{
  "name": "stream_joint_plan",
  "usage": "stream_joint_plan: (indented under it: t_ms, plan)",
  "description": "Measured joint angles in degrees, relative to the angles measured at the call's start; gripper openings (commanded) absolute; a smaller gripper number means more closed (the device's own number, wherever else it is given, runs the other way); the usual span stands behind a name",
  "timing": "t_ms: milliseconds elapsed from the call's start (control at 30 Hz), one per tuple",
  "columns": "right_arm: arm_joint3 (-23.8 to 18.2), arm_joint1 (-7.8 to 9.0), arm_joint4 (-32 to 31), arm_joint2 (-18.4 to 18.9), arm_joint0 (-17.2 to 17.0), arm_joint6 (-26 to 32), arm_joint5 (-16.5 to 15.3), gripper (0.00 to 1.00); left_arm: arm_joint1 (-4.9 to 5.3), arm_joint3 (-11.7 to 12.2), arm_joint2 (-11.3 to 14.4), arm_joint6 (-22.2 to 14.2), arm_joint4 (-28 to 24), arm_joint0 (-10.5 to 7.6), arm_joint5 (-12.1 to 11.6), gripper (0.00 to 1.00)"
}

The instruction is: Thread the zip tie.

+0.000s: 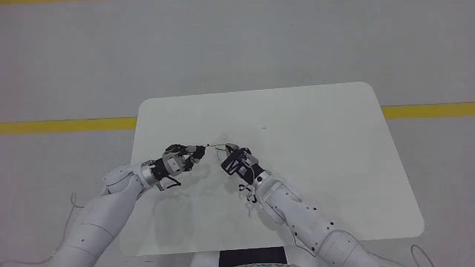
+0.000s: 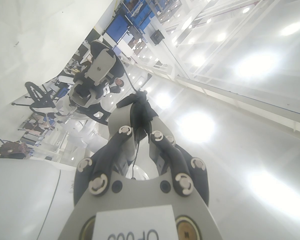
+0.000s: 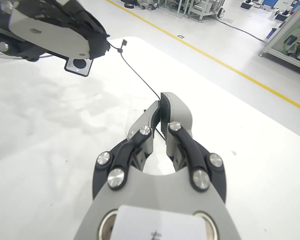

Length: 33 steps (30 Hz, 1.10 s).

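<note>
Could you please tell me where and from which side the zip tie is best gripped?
Probably mid-strap on the zip tie, between the left pincer and right pincer, coming from above with jaws straddling it: it is a thin line stretched between them.

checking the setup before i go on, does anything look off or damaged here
The black covering on the left end effector looks ragged and crumpled, unlike the neat ribbed pads of the right end effector. The zip tie stretches unbroken between them.
</note>
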Motion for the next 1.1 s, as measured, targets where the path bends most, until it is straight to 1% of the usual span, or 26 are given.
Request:
stream_joint_plan:
  t_ms: [367, 1100]
  plan:
    - [-0.82, 0.95, 0.0, -0.07, -0.15, 1.25, 1.26, 0.0, 0.0, 0.0, 0.0, 0.0, 0.0, 0.0, 0.0, 0.0]
    - [-1.57, 2.02, 0.0, 0.41, -0.36, 2.57, 1.92, 0.0, 0.0, 0.0, 0.0, 0.0, 0.0, 0.0, 0.0, 0.0]
